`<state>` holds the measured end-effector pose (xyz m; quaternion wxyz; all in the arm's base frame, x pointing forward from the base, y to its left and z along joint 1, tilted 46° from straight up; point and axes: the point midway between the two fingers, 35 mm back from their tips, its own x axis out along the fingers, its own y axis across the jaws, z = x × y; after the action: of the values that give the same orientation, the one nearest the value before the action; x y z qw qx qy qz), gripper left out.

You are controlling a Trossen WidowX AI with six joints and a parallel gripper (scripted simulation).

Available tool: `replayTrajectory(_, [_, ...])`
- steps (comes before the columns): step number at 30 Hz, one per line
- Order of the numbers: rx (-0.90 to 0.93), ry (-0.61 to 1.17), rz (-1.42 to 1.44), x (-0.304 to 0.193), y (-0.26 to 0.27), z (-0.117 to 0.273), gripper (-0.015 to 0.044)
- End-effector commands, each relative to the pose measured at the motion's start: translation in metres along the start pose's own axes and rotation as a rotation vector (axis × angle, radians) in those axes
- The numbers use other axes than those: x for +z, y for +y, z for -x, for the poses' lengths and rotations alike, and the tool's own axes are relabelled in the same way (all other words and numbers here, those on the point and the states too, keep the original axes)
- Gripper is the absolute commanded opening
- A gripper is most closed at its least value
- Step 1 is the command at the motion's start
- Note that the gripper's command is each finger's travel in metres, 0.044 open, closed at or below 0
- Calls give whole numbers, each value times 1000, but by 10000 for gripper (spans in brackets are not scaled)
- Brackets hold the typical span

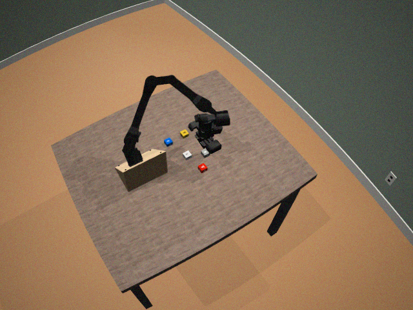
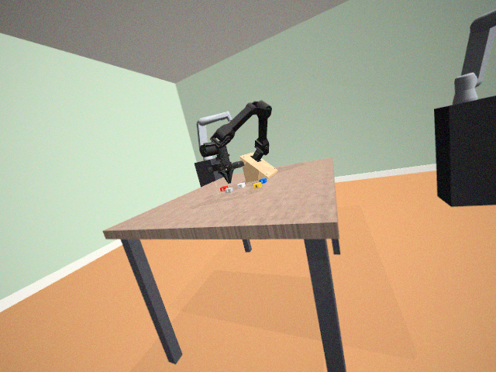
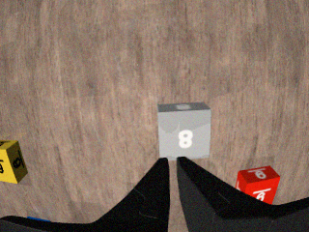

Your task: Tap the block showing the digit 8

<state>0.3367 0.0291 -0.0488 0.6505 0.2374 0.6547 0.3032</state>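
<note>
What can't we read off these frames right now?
- Red block digit: wrist view, tilted and partly behind a finger.
- Yellow block digit: wrist view, cut by the left edge.
- Digits on the blue block and white block: too small in the top view.
- Gap between shut gripper and grey 8 block: unclear in any view.

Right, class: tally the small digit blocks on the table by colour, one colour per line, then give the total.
Blue block: 1
Yellow block: 1
White block: 1
Grey block: 1
Red block: 1
Total: 5 blocks
</note>
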Motion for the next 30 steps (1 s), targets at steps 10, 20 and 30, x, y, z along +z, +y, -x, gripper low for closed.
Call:
replayTrajectory(10, [4, -2, -5, 1, 1, -18, 20])
replayTrajectory(20, [5, -2, -5, 0, 1, -29, 20])
replayTrajectory(30, [2, -2, -6, 1, 10, 5, 72])
